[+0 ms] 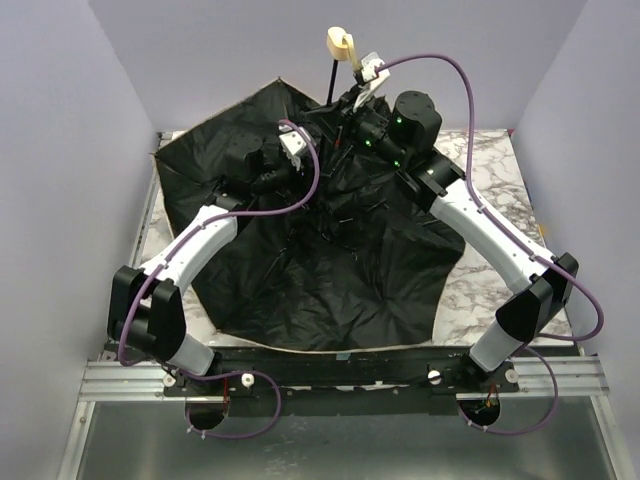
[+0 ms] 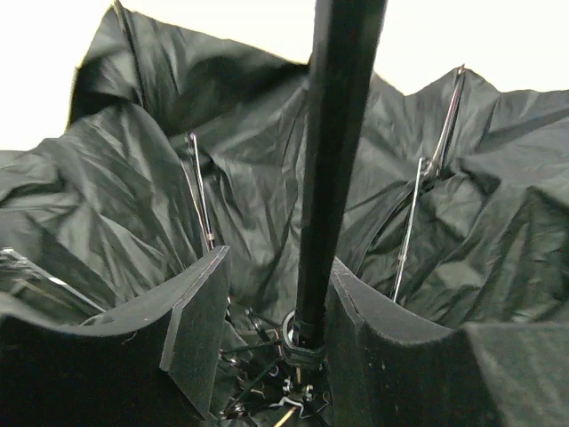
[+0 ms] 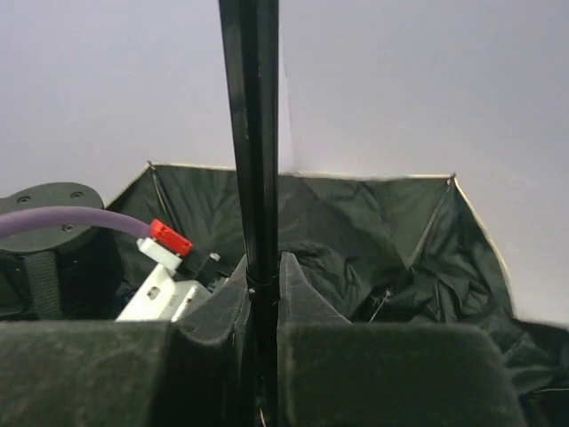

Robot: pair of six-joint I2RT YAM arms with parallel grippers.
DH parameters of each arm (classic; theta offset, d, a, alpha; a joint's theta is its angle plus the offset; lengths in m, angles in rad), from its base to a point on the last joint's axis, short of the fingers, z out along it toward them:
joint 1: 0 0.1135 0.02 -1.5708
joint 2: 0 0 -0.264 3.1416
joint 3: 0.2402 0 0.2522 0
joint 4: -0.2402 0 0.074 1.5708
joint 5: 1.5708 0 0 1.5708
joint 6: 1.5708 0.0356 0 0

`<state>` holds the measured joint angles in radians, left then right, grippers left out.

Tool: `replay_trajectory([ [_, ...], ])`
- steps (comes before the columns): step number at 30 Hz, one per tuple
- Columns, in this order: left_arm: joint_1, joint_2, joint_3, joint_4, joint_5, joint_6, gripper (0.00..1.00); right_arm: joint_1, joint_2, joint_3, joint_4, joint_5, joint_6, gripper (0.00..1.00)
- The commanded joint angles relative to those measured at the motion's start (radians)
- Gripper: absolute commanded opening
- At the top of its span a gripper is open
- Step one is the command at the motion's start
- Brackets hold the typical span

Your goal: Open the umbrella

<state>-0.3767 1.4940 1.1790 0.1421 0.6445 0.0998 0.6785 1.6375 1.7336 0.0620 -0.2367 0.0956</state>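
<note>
The umbrella (image 1: pixel 300 260) lies upside down on the table with its black underside spread wide and its thin metal ribs (image 2: pixel 201 191) showing. Its black shaft (image 1: pixel 330 80) rises to the beige handle knob (image 1: pixel 340 43) at the back. My right gripper (image 3: pixel 263 283) is shut on the shaft (image 3: pixel 251 133), partway up it. Low down, my left gripper (image 2: pixel 280 262) is open around the shaft (image 2: pixel 333 151), just above the runner collar (image 2: pixel 302 345). The right finger (image 2: pixel 356 302) touches the shaft and the left finger (image 2: pixel 200 302) stands apart from it.
The canopy covers most of the marble table (image 1: pixel 490 160), reaching the left wall and the front edge. Lilac walls close in the back and both sides. A metal rail (image 1: pixel 340 380) runs along the front. Purple cables (image 1: pixel 440 62) loop above both wrists.
</note>
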Motion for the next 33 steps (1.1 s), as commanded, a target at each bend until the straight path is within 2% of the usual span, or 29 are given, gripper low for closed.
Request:
replay_trajectory([
  [1, 0.031, 0.109, -0.044, -0.290, -0.088, 0.028, 0.46, -0.004, -0.088, 0.157, 0.318, 0.016, 0.030, 0.00],
  [10, 0.039, 0.129, -0.011, -0.328, -0.109, 0.036, 0.45, -0.004, -0.086, 0.191, 0.314, 0.016, 0.028, 0.00],
  [12, 0.042, 0.122, -0.015, -0.314, -0.104, 0.040, 0.36, -0.004, -0.087, 0.189, 0.312, 0.008, 0.030, 0.00],
  [15, 0.044, 0.098, -0.008, -0.293, -0.086, 0.056, 0.08, -0.004, -0.101, 0.142, 0.311, -0.002, 0.025, 0.00],
  [16, 0.043, 0.085, -0.008, -0.280, -0.080, 0.061, 0.03, -0.004, -0.110, 0.120, 0.312, -0.004, 0.024, 0.00],
  [17, 0.044, 0.070, -0.001, -0.268, -0.076, 0.068, 0.00, -0.004, -0.118, 0.091, 0.314, -0.011, 0.021, 0.00],
  [25, 0.044, 0.001, 0.115, -0.231, -0.040, 0.070, 0.00, -0.005, -0.201, -0.132, 0.314, -0.023, 0.008, 0.01],
  [27, 0.044, -0.009, 0.142, -0.222, -0.034, 0.059, 0.00, -0.004, -0.221, -0.182, 0.313, -0.041, -0.011, 0.13],
  [30, 0.044, -0.013, 0.191, -0.225, -0.023, 0.040, 0.00, -0.004, -0.253, -0.266, 0.313, -0.074, -0.044, 0.47],
  [33, 0.044, -0.011, 0.234, -0.223, -0.008, 0.014, 0.00, -0.004, -0.291, -0.358, 0.306, -0.098, -0.078, 0.69],
])
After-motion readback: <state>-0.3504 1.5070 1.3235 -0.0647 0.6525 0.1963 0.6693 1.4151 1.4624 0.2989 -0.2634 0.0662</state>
